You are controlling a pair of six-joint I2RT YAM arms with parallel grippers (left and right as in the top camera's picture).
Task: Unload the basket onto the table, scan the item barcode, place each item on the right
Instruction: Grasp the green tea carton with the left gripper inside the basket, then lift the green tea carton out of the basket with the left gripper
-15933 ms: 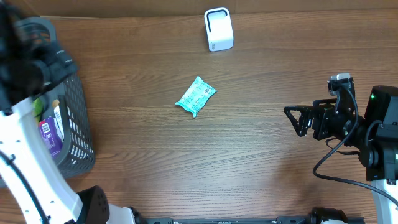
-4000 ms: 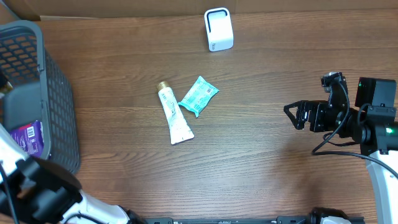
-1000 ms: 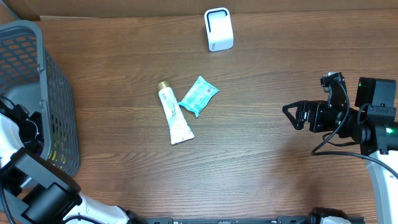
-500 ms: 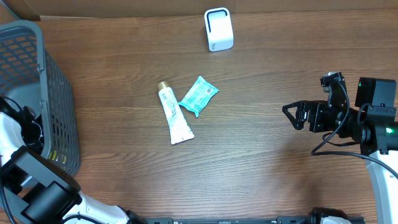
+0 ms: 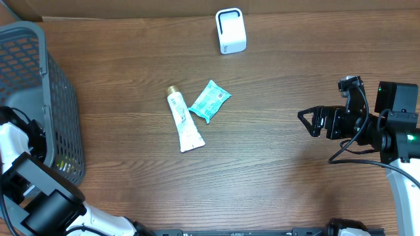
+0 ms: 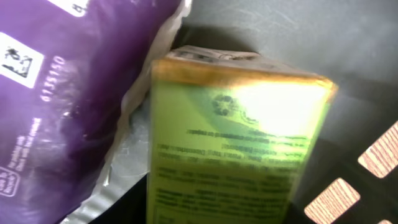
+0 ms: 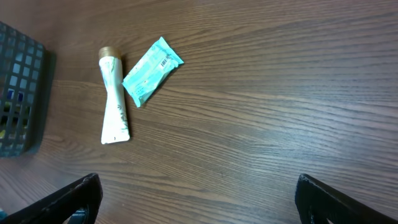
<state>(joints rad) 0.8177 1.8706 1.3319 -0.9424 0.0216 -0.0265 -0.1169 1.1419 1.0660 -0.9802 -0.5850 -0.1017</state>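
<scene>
The left wrist view is filled by a lime-green box (image 6: 230,149) with small print, lying against a purple bag (image 6: 62,93) inside the grey basket (image 5: 62,98). My left arm (image 5: 16,147) reaches down into that basket. Its fingers show in no view, so whether they hold the box is unclear. My right gripper (image 5: 307,124) hovers open over the table's right side with nothing between its fingers (image 7: 87,190). The white scanner (image 5: 230,31) stands at the back centre.
A white tube with a gold cap (image 5: 183,120) and a teal packet (image 5: 208,100) lie side by side mid-table, also seen in the right wrist view as tube (image 7: 114,104) and packet (image 7: 151,71). The basket wall (image 7: 18,93) stands at the far left.
My left arm has moved far down into the basket. The right arm has sunk slightly; the packet and scanner have hardly moved.
</scene>
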